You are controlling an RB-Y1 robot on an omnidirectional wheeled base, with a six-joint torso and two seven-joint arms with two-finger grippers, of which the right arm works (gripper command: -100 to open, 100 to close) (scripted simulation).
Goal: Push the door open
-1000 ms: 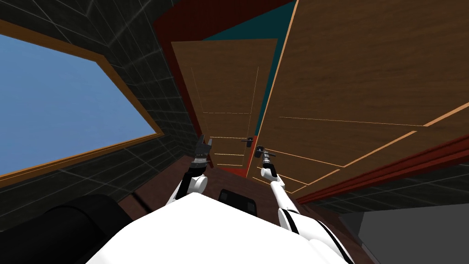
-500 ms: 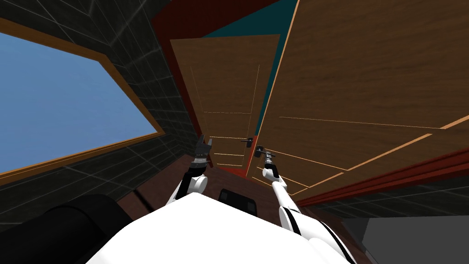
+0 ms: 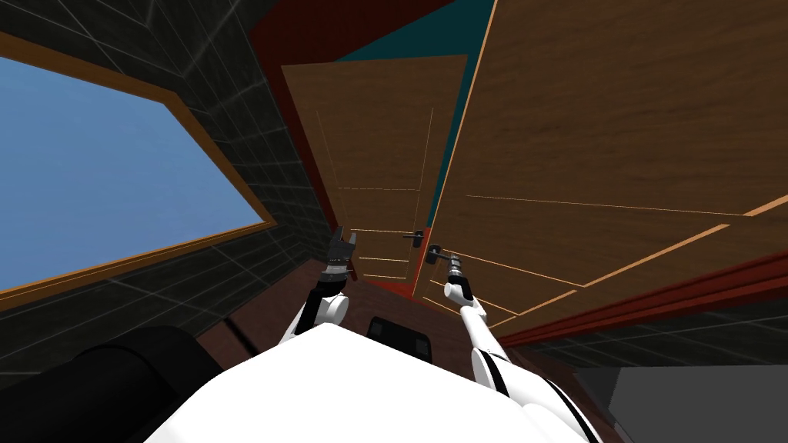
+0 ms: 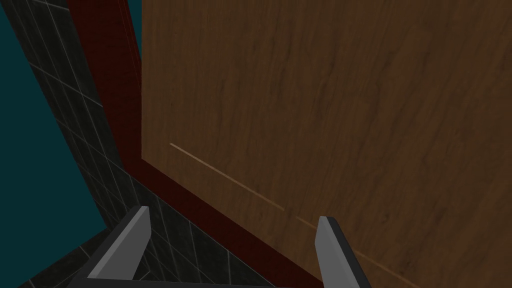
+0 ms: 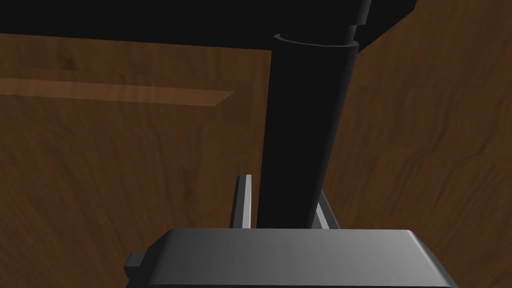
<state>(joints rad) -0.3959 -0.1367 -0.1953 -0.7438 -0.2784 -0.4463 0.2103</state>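
Two wooden doors stand ahead of me. My left gripper [image 3: 342,248] hovers with fingers spread apart, near the left door [image 3: 377,169] and its dark red frame [image 4: 115,100]. My right gripper [image 3: 450,263] has its fingers around the black handle [image 5: 300,130] of the right door [image 3: 616,138], close ahead on my right.

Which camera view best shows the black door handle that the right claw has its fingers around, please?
The right wrist view: the black handle rises large and close between the fingers of the right claw, which stand on either side of it. The head view shows it small at the wooden door's edge. The left wrist view faces a wooden panel instead.
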